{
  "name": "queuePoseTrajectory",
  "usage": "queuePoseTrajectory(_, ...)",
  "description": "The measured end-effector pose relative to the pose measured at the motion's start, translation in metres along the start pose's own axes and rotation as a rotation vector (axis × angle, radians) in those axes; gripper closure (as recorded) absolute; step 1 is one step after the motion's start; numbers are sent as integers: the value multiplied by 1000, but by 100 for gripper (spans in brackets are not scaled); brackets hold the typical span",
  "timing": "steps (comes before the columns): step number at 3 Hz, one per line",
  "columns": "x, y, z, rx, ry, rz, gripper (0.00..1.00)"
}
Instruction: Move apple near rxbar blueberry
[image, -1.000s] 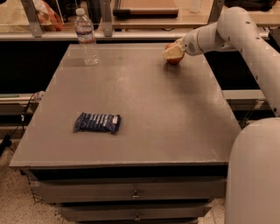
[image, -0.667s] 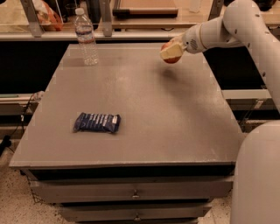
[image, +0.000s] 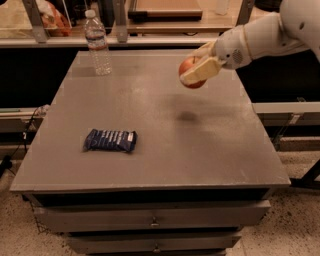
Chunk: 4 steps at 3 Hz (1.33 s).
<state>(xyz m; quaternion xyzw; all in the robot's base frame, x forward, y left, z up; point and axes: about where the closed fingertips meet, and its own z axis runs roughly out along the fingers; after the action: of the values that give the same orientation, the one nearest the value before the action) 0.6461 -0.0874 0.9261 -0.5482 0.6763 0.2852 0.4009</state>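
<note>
My gripper (image: 196, 70) is shut on the red-orange apple (image: 190, 74) and holds it in the air above the right-centre of the grey table (image: 210, 150); a faint shadow lies on the tabletop below it. The rxbar blueberry (image: 110, 140), a flat dark blue wrapper with white lettering, lies on the left front part of the table, well to the left of and nearer than the apple. The white arm reaches in from the upper right.
A clear plastic water bottle (image: 97, 44) stands upright near the table's back left corner. A shelf with objects runs behind the table. Drawers sit under the table's front edge. The floor is speckled.
The gripper with the apple has moved away from the back right corner, toward the front and left, over the table's middle right.
</note>
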Motion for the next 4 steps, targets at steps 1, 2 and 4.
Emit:
queuePoseTrajectory(1, -2, 64, -1, -67, -20, -77, 100)
queuePoseTrajectory(2, 9, 112, 16, -134, -43, -91, 100)
queuePoseTrajectory(4, 1, 164, 54, -202, -141, -131, 100)
